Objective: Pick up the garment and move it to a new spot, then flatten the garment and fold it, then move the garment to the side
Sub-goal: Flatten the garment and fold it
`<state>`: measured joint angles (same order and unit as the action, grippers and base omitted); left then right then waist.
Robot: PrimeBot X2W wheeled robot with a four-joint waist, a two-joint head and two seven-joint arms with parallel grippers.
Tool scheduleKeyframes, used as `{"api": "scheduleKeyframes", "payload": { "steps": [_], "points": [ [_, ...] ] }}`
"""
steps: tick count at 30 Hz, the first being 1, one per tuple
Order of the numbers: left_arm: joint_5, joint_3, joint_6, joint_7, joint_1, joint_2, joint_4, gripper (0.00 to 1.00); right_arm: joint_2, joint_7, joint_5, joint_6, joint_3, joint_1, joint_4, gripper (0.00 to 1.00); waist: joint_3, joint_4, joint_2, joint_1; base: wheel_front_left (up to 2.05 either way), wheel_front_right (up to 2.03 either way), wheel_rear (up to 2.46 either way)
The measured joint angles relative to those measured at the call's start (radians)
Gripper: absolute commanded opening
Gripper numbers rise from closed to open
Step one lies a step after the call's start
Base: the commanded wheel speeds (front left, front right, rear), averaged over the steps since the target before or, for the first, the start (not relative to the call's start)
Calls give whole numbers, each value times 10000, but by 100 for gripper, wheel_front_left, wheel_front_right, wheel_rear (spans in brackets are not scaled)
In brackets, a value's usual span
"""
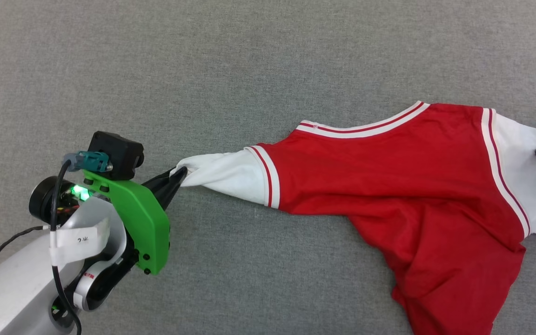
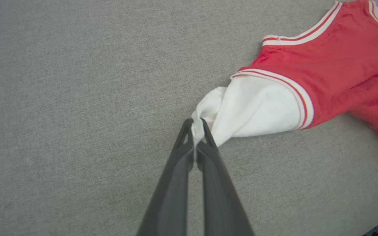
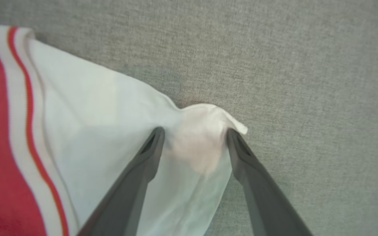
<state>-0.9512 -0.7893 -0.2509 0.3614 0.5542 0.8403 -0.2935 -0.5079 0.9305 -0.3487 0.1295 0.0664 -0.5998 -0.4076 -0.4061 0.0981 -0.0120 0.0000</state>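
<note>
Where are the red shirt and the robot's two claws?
garment (image 1: 389, 163): head view, on its red body cloth.
left gripper (image 2: 196, 127): left wrist view, between fingertips shut on a white sleeve end.
right gripper (image 3: 195, 137): right wrist view, midway between spread fingertips, at a white sleeve.

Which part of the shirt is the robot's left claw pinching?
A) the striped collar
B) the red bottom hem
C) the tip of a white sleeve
C: the left gripper is closed on the bunched tip of the shirt's white sleeve.
</note>
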Motion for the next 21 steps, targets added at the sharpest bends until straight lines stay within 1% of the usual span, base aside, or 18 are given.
{"api": "scheduleKeyframes", "payload": {
  "steps": [4,7,11,14,21],
  "points": [
    [-2,-19,4,0,1,-8,136,0,75,-38,-167,6,98,50,84,0,114,-21,0,0,0,0,0],
    [-2,-36,4,-10,1,-12,272,0,115,-474,-194,6,136,104,180,0,272,-51,0,0,0,0,0],
    [-4,-17,2,-130,-14,2,502,0,169,-1496,-284,8,151,264,272,0,604,-109,0,0,0,0,0],
    [-86,90,0,-278,-66,19,593,0,198,-2322,-648,8,125,259,483,0,931,-169,0,0,0,0,0],
    [-261,614,-61,-681,-165,284,694,0,-249,-3873,-1062,10,151,129,1229,0,1869,-349,0,0,0,0,0]
  ]
}}
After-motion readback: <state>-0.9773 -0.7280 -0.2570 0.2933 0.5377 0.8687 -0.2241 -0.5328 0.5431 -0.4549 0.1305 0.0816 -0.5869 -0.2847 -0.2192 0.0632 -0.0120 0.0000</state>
